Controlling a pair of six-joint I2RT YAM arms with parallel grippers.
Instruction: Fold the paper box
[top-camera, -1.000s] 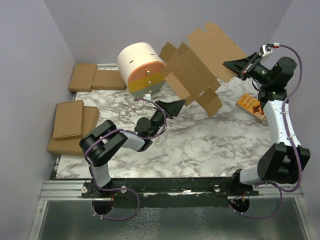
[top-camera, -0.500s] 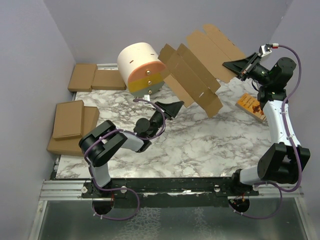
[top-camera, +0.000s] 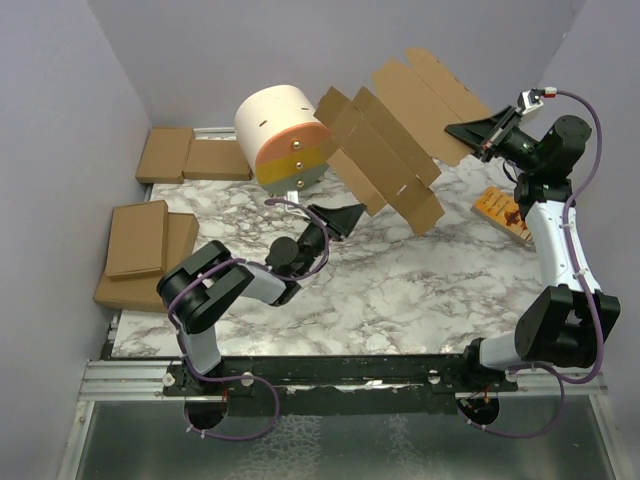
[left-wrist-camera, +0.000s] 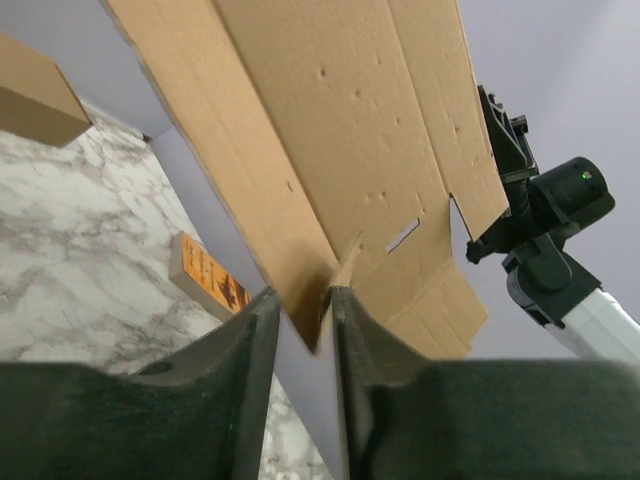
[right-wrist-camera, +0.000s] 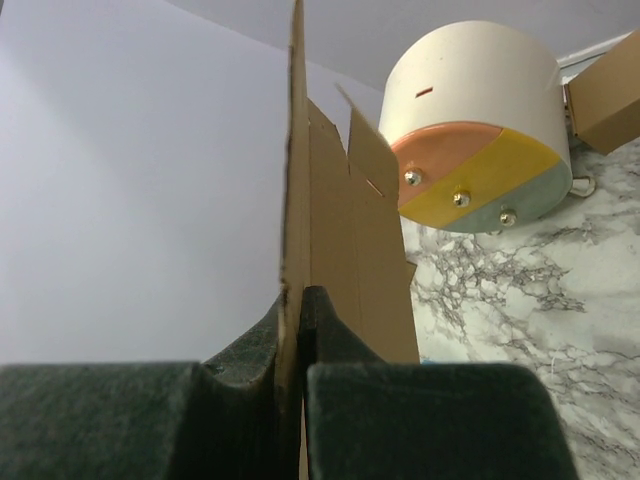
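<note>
At the near edge of the marble table (top-camera: 400, 300) the two arms rise from their bases, the left one reaching toward the middle and the right one stretching up along the right side. The left gripper (top-camera: 352, 213) points up and away at the lowest corner of the paper box (top-camera: 390, 150). Its fingers (left-wrist-camera: 250, 350) stand only narrowly apart, with that folded corner just beyond their tips, so it does not have hold of the sheet there. The paper box is an unfolded die-cut sheet of plain brown cardboard, with flaps and slots. It is held in the air above the far right part of the table, tilted, running from the left gripper up to the back right. To the right, lying on the marble near the right arm, is a small orange booklet (top-camera: 497, 208). Farther back, the right gripper (top-camera: 470, 132) is closed tight on the sheet's upper right edge, the cardboard standing edge-on between its pressed fingers. Just left of the sheet sits a white cylinder (top-camera: 280, 135) on its side, its face orange, yellow and pale green. Flat brown cardboard boxes (top-camera: 140, 240) lie along the left side and the back left.
</note>
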